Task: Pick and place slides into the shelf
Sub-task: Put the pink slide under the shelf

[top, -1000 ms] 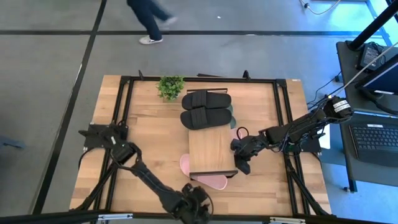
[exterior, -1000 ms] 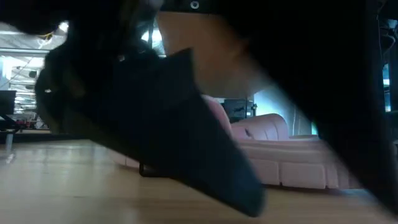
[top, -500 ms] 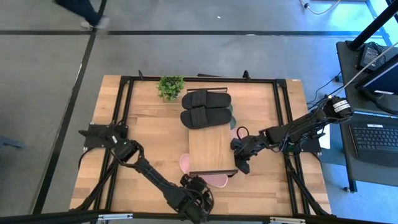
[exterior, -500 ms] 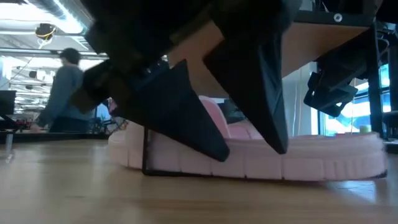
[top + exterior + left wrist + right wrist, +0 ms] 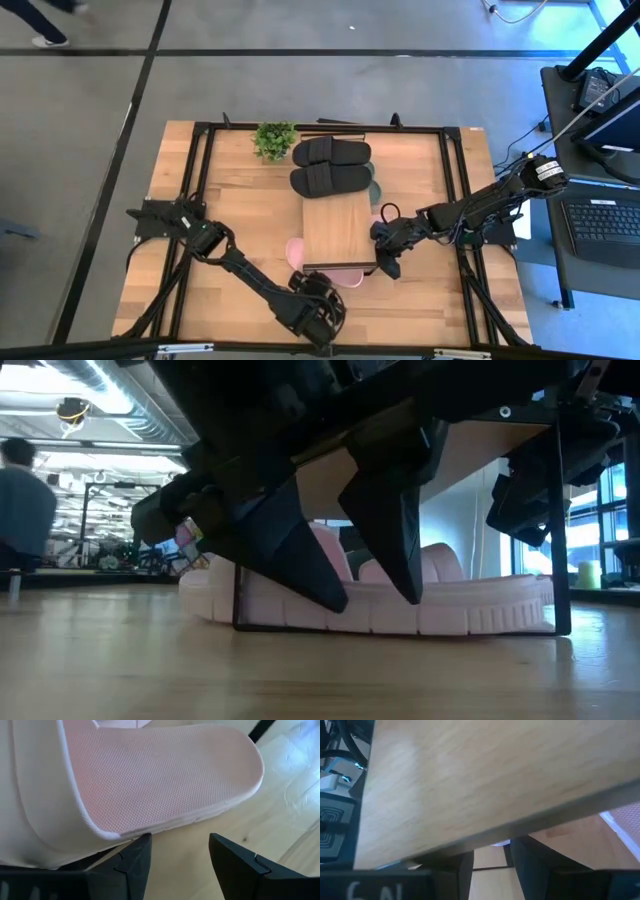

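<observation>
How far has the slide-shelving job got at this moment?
Done: the black slides lie on the shelf top's far end, and a dark green slide shows beneath them. In hand: the pale pink slides sit mostly under the near end, one end poking out; the open left hand is right at a pink slide, and the right hand is at the shelf's frame. Left: seating the pink pair.

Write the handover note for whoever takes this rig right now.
Left hand: open, empty, at the near end of the pink slides.
Right hand: at the shelf's right near corner, part open, empty.
Done: pink pair mostly under the shelf, black slides on its far end, a green slide beneath.
Left: push the pink pair fully in.
</observation>
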You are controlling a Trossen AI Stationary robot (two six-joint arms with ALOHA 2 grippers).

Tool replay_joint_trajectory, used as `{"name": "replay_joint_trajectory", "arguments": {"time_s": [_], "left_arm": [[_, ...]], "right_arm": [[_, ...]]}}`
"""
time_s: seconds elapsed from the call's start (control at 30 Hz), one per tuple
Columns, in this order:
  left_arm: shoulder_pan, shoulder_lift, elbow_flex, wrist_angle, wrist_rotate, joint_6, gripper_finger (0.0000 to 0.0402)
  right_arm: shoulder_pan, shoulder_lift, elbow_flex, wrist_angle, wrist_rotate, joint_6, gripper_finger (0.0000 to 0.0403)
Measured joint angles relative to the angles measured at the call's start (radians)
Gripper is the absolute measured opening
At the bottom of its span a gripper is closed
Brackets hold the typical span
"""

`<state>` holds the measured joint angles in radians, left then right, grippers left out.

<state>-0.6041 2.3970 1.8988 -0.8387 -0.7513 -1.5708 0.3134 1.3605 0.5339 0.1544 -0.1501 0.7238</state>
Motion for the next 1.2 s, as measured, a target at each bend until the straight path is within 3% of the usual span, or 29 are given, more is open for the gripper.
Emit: {"name": "replay_joint_trajectory", "arguments": {"time_s": [0.23, 0.8, 1.2], "left_arm": [[0.000, 0.000, 0.000, 0.002, -0.057, -0.124, 0.0189], [0.000, 0.000, -0.001, 0.024, -0.085, -0.251, 0.0189], [-0.096, -0.004, 0.065, -0.022, -0.014, -0.031, 0.0189]], "right_arm": [[0.014, 0.000, 0.000, 0.019, 0.006, 0.000, 0.0130], [0.018, 0.000, 0.000, 0.020, -0.010, 0.004, 0.0130], [0.018, 0.000, 0.000, 0.020, -0.031, 0.007, 0.0130]]}}
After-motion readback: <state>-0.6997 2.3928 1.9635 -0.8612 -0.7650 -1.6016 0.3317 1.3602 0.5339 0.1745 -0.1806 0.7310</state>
